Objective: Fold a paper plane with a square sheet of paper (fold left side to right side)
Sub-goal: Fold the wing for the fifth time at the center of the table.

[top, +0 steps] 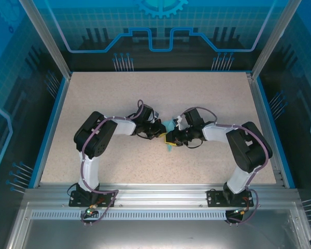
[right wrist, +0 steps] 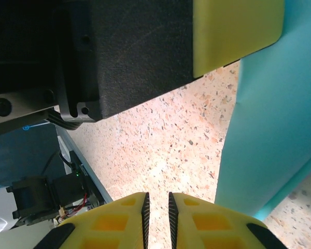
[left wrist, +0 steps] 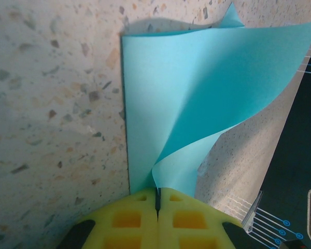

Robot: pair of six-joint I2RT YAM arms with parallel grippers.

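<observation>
Left gripper [left wrist: 158, 207] pinched tight on edge of square sheet of paper [left wrist: 197, 88], sheet curling up. Right gripper [right wrist: 157, 213] barely ajar, empty, paper just beside.

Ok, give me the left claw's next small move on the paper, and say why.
Probably hold the pinched edge still, low at the table, while the right claw moves. The left claw is shut on the sheet of paper, which arches up with one edge flat on the table, so the fold is not laid down yet.

Speckled table [top: 145, 88] carries a turquoise paper sheet [left wrist: 197, 78].
</observation>
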